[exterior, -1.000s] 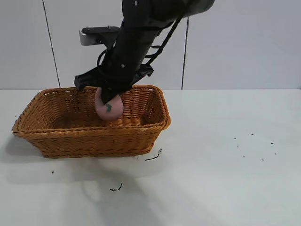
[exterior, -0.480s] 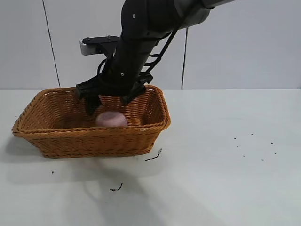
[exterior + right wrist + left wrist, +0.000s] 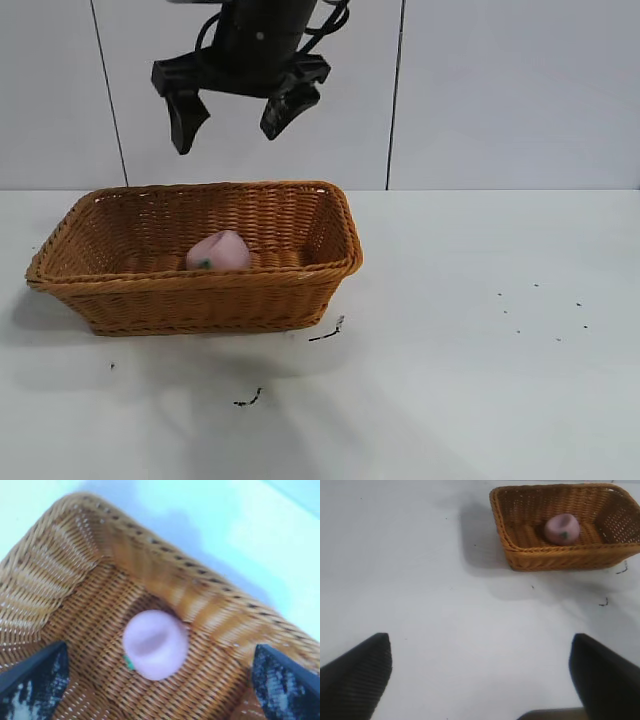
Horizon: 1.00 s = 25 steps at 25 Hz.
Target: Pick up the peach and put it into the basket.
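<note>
On the white surface (image 3: 450, 350), lower left of the frame, one basket (image 3: 200, 295) holds one peach (image 3: 218, 251). Above, upper left, the right pincer (image 3: 232, 118) hangs open and empty. The left pincer (image 3: 480, 672) is open too.

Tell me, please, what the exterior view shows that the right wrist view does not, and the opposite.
Only the exterior view shows the right gripper whole, open and empty, high above the basket, plus the white table with dark specks and the wall behind. Only the right wrist view looks straight down into the basket, showing its woven floor around the peach and the open jaws at the picture's edges. Both show the peach lying free inside the basket, touched by nothing. The left gripper, open, appears in neither; it is over bare table, away from the basket.
</note>
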Each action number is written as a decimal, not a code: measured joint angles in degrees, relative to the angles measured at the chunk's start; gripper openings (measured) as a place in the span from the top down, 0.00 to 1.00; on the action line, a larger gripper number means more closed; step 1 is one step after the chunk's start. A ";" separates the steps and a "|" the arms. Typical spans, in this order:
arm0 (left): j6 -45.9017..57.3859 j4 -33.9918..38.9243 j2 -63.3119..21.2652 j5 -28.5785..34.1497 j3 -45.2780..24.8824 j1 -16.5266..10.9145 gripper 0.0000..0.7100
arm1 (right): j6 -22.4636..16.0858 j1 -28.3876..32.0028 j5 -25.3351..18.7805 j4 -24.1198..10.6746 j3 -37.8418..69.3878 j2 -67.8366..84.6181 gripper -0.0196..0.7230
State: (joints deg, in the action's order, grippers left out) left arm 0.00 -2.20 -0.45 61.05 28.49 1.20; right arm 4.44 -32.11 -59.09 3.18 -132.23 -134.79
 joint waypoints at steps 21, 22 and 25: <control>0.00 0.00 0.00 0.00 0.00 0.00 0.02 | -0.46 29.86 -10.19 -0.46 -0.73 0.18 0.04; 0.00 0.00 0.00 0.00 0.00 0.00 0.02 | -0.46 30.02 -10.25 -0.50 -0.73 0.18 0.04; 0.00 0.00 0.00 0.00 0.00 0.00 0.02 | -0.46 30.18 -10.25 -1.71 1.16 1.75 0.04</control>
State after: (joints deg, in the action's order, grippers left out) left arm 0.00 -2.20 -0.45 61.05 28.49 1.20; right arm 3.98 -1.93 -69.35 1.47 -131.06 -133.04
